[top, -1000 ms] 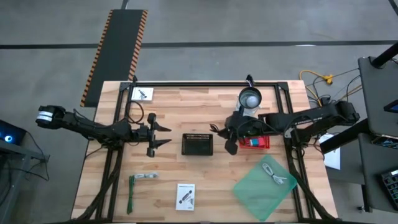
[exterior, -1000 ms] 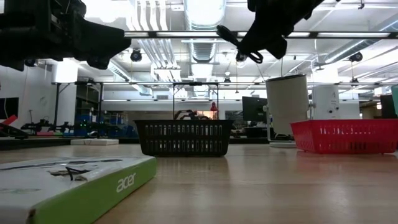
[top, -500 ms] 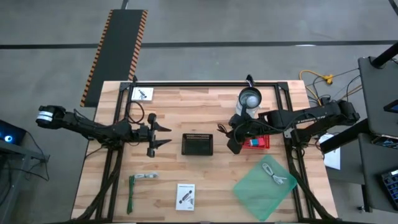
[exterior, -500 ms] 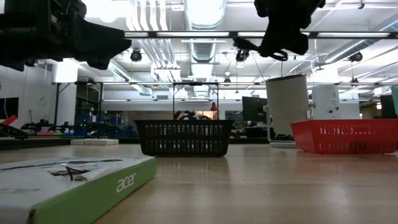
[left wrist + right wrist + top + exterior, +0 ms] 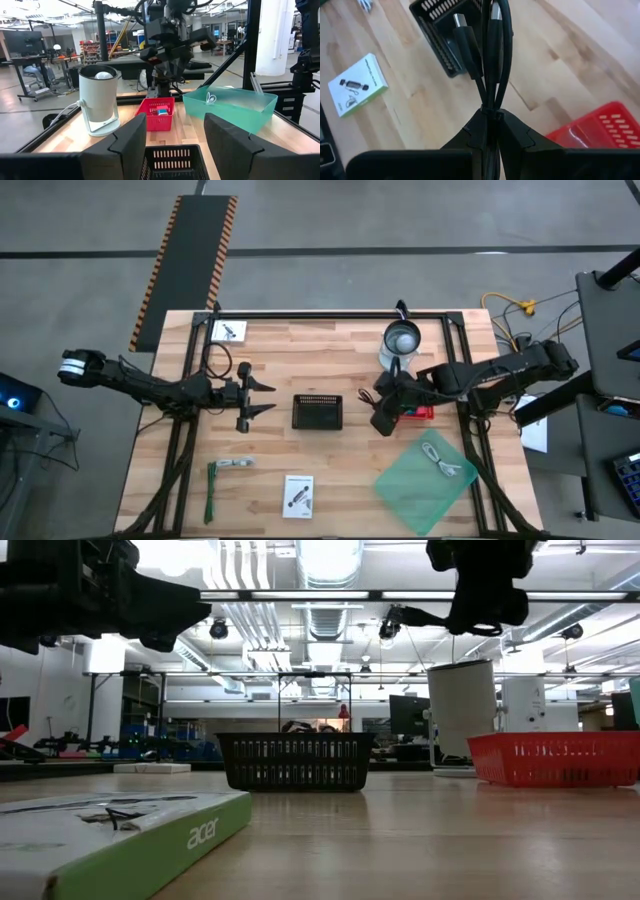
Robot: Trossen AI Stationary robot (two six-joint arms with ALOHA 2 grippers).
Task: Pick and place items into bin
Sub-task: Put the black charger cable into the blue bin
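My right gripper (image 5: 383,418) hovers above the table between the black basket (image 5: 318,411) and the red basket (image 5: 414,410), shut on a bundled black cable (image 5: 490,60). In the low view it hangs high up (image 5: 488,595). My left gripper (image 5: 262,398) waits open, level, left of the black basket. On the near part of the table lie a white card (image 5: 298,495) and a green strip tool (image 5: 211,492). A second card (image 5: 228,331) lies at the far left corner. A coiled white cable (image 5: 440,458) lies in the green bin (image 5: 400,485). My right gripper pinches the black cable's gathered strands (image 5: 489,102) between its two fingers (image 5: 512,132). Several strands run along the fingers and out past their ends. Two plug ends (image 5: 461,24) stick free beyond them. The cable is lifted clear of the table.
A white cylinder device (image 5: 402,340) stands at the far side, behind the red basket. The red basket holds a small blue-and-white item (image 5: 161,110). Bare wood shows between the black basket and the near card.
My right gripper, shut on the black cable, has moved toward the table's right edge, away from the black basket and closer to the red basket, turning a little on the way. The cable has travelled with it, clear of the table.
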